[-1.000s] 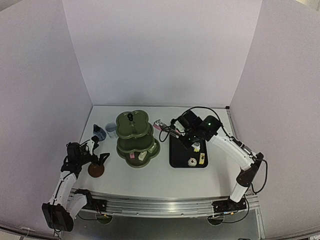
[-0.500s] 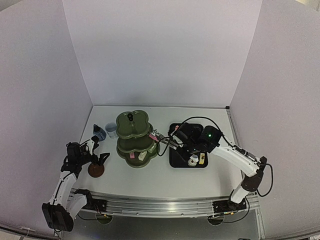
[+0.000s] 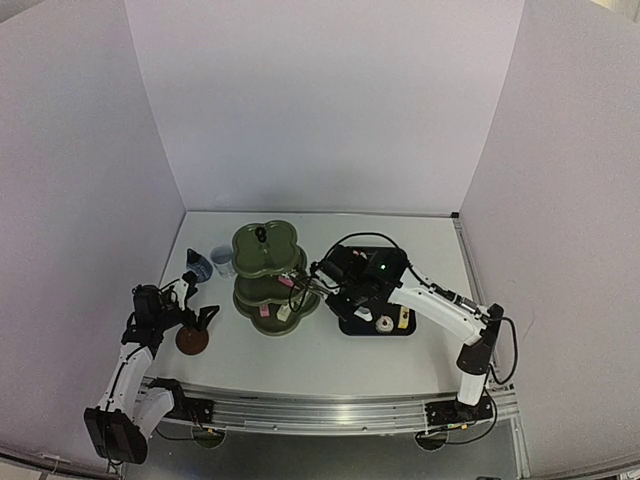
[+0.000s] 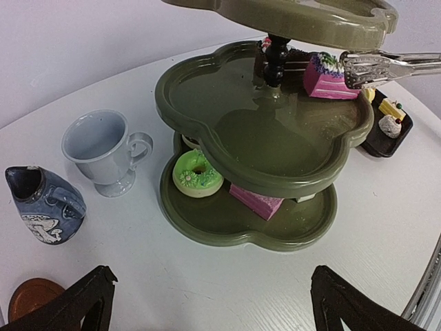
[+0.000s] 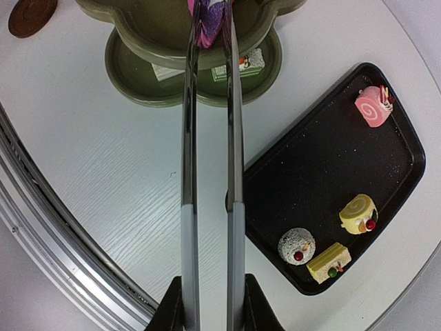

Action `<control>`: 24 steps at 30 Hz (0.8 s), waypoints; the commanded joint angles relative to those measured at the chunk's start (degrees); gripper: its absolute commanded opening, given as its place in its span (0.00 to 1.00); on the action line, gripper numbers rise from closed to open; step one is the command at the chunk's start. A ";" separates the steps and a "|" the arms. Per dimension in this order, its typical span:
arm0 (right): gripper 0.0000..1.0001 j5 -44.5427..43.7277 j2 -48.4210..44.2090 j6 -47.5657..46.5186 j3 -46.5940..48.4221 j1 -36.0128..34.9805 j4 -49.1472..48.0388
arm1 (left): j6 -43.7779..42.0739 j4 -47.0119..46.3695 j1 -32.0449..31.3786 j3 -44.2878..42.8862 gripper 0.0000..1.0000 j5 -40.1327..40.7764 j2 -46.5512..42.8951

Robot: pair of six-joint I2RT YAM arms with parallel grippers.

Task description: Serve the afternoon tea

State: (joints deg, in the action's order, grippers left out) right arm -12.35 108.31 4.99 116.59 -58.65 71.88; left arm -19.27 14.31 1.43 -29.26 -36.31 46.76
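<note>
Right arm (image 3: 430,305) has swung from the black tray (image 5: 324,172) to the stand (image 4: 275,141). Its jaws, narrow, clamp the tongs (image 5: 189,172), which pinch a pink slice (image 4: 329,76) at the middle tier's 3 o'clock side. Slice upright, with a purple-green topping; contact with the tier unclear. Release judged next. Left jaws wide, empty.

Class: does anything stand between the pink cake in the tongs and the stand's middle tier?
Nothing visible does. The pink cake, gripped in the tongs, is at the edge of the middle tier, whose surface there is bare. The top tier overhangs above and the central post stands beside it; neither is under the cake.
</note>
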 commanded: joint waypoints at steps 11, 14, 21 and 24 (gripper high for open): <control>0.20 1.35 3.27 -1.72 4.95 -0.24 -1.19 | -0.06 -0.79 -0.20 -1.86 1.00 -0.34 0.11; 0.27 1.28 2.69 -1.23 4.90 -0.25 -1.21 | -0.25 -0.50 -0.20 -1.86 1.00 -0.26 0.01; 0.32 3.15 0.71 -0.51 5.53 -0.30 -1.22 | 0.04 -0.01 -0.20 -1.67 1.00 -0.47 -0.09; 0.32 3.37 -0.12 -0.51 5.15 -0.28 -1.22 | 0.07 0.03 -0.21 -1.59 1.00 -0.45 -0.13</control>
State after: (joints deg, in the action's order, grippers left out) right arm -10.43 111.53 3.78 119.72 -58.65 71.68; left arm -19.29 14.35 1.43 -29.26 -36.31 46.89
